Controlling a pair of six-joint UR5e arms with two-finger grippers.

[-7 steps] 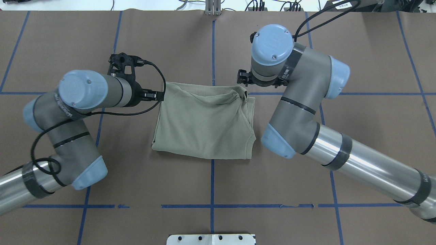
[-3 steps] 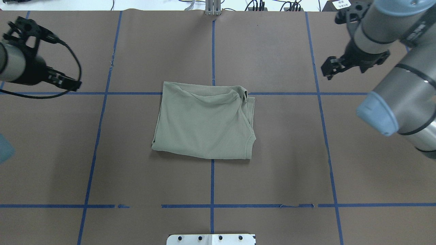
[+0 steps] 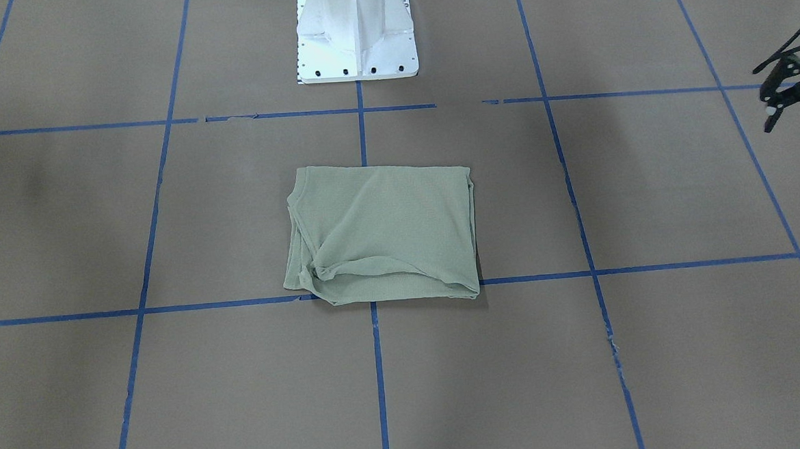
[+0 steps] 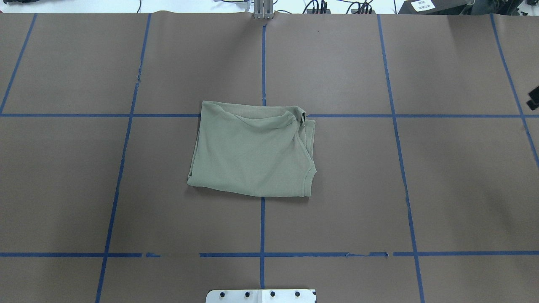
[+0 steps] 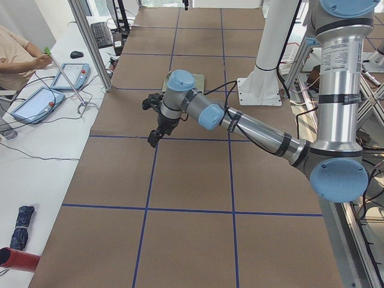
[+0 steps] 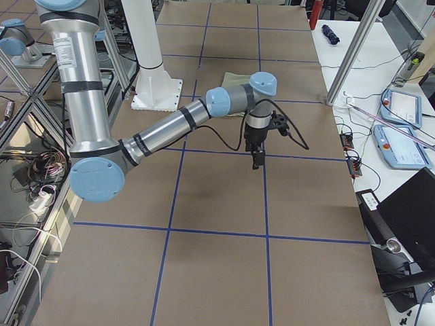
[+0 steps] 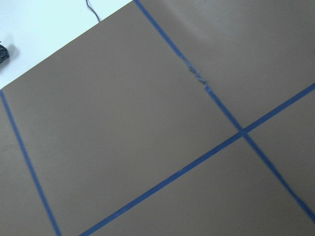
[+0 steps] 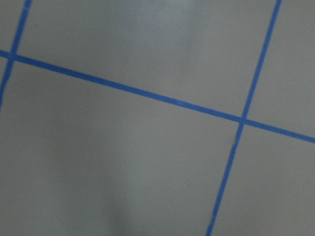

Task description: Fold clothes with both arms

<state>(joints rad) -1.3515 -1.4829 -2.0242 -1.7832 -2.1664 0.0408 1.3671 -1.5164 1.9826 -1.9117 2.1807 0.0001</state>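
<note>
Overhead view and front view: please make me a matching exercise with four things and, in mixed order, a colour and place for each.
Things:
1. shirt
2. tape lines
3. pedestal base
4. left gripper

Descriptions:
A. blue, a grid on the brown cover
B. white, at the robot's edge of the table
C. pale green, folded, at the middle of the grid
D. black, off to one side, not touching the cloth

Pairs: 1-C, 2-A, 3-B, 4-D

Left arm [image 5: 258, 133], right arm [image 6: 166, 128] seemingly withdrawn.
</note>
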